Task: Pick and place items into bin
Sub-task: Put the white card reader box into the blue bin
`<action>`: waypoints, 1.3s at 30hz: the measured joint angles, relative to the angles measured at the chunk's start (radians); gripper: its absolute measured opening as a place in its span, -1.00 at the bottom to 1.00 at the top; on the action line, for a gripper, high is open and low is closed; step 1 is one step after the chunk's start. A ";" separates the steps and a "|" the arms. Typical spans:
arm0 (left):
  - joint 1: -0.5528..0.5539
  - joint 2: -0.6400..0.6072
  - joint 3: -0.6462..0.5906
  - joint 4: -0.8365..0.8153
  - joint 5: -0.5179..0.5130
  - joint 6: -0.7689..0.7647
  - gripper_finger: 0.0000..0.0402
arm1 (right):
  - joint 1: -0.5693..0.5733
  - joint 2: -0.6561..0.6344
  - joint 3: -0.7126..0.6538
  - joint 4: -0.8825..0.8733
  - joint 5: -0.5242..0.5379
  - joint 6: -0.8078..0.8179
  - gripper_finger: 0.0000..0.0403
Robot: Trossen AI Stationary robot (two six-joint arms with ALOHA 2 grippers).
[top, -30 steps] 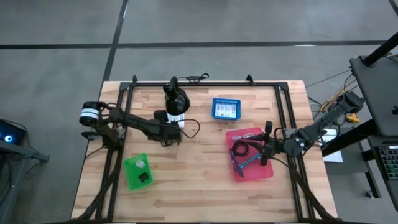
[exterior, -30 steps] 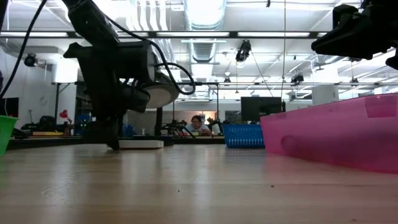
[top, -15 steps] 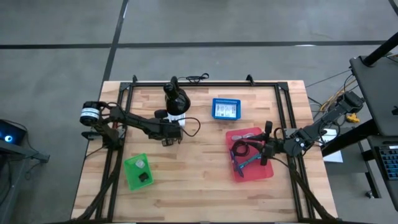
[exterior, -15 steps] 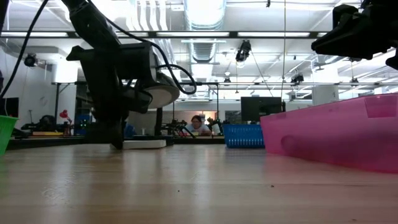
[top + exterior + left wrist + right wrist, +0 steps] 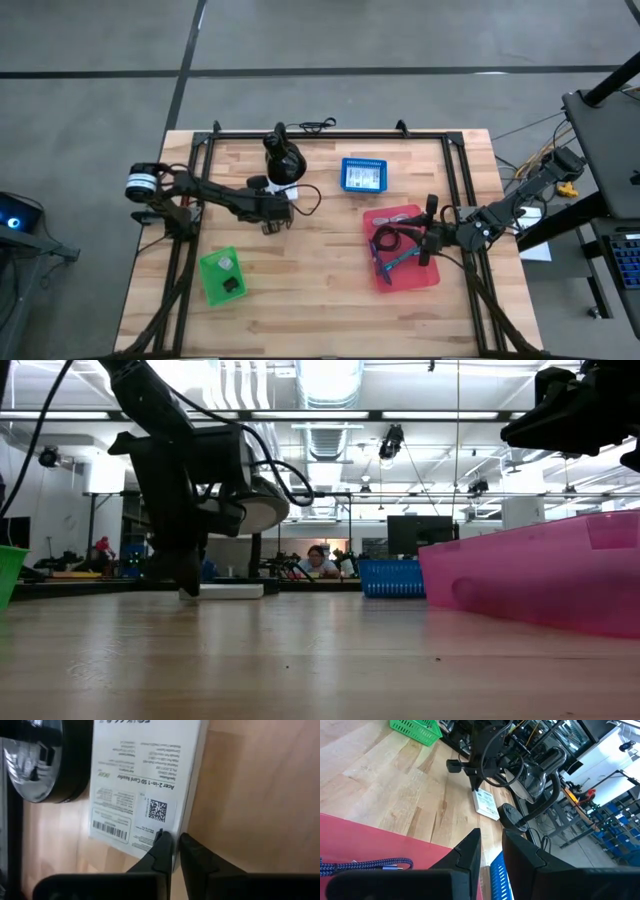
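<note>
Left claw (image 5: 172, 851) pinches white card (image 5: 145, 785) on wooden table (image 5: 260, 795).

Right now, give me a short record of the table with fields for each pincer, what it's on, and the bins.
left pincer: shut on the edge of the white boxed card reader, down at the table
right pincer: over the pink bin, holding nothing visible
pink bin contents: braided cable, slim tools
green bin: near the left front, two small items inside
blue basket: back centre
black lamp: beside the card reader
</note>
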 joint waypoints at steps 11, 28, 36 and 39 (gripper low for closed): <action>-0.085 0.000 0.020 -0.009 0.110 -0.106 -0.95 | 0.000 0.000 0.000 0.000 0.000 0.000 -0.66; -0.390 0.002 0.149 -0.006 0.293 -0.474 -0.95 | 0.000 0.000 0.000 0.000 0.000 0.007 -0.66; -0.505 0.004 0.182 0.071 0.323 -0.552 -0.95 | 0.000 0.000 0.000 0.000 0.000 0.008 -0.66; -0.515 0.004 0.191 0.071 0.317 -0.552 -0.95 | 0.000 0.000 0.000 0.000 0.000 0.008 -0.66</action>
